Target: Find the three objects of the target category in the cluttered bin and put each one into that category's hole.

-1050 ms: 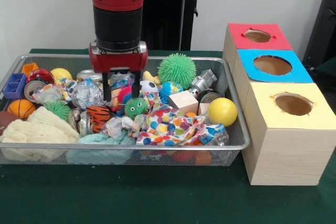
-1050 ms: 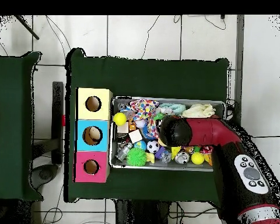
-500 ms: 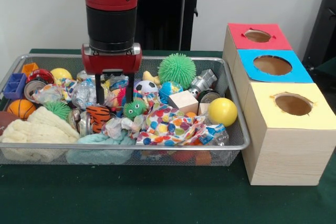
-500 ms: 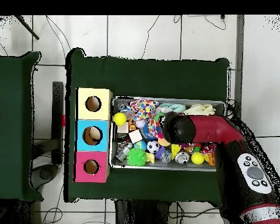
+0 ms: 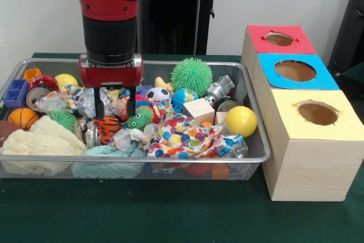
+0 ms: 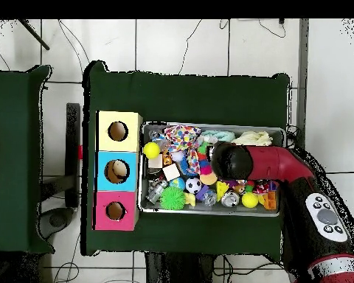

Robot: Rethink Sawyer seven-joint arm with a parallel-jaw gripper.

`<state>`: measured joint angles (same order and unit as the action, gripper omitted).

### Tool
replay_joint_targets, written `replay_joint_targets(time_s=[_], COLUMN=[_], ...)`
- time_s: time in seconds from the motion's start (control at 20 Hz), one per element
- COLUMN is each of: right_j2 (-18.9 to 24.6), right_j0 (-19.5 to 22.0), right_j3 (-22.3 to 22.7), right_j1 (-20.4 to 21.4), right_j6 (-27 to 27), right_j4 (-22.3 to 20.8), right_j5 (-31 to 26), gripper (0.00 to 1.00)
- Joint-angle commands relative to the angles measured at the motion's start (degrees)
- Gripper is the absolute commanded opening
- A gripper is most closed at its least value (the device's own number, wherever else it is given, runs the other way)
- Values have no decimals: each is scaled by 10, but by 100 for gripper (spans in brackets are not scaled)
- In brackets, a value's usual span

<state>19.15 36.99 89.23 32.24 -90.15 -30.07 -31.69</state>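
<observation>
My gripper [image 5: 114,108] hangs open low in the wire bin [image 5: 170,161], left of its middle. Its two dark fingers [image 5: 98,106] straddle a crumpled clear wrapper [image 5: 112,100]. Just below lies a tiger-striped ball [image 5: 107,126], with a small green fuzzy ball with eyes [image 5: 136,119] to the right. Three boxes stand to the right of the bin, each with a hole in its top: red [image 5: 278,39], blue [image 5: 294,70] and yellow [image 5: 317,113]. In the overhead view the arm's head [image 6: 223,163] hides the gripper.
The bin holds a yellow ball [image 5: 241,120], a green spiky ball [image 5: 191,75], a soccer ball [image 5: 157,93], a wooden cube [image 5: 198,110], a basketball [image 5: 23,117], a dotted cloth [image 5: 185,135], a cream knit [image 5: 40,140], cans and blocks. Green cloth [image 5: 170,214] covers the table.
In the front view the gripper has moved left and slightly lower, from above the pink and green fuzzy toys to over the clear wrapper. Its fingers stay apart.
</observation>
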Motion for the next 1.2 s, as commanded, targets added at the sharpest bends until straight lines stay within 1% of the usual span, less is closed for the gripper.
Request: replay_joint_targets(time_s=[0.05, 0.45, 0.7, 1.0, 1.2], right_j2=[19, 18, 21, 17, 13], right_j0=[17, 27, 30, 26, 21], right_j3=[-33, -19, -18, -18, -21], right_j1=[-42, -46, -54, -63, -76], right_j6=[20, 16, 11, 4, -6], right_j4=[-20, -27, -35, -35, -36], right_j5=[16, 30, 56, 67, 88], gripper=[100, 100, 100, 100, 100])
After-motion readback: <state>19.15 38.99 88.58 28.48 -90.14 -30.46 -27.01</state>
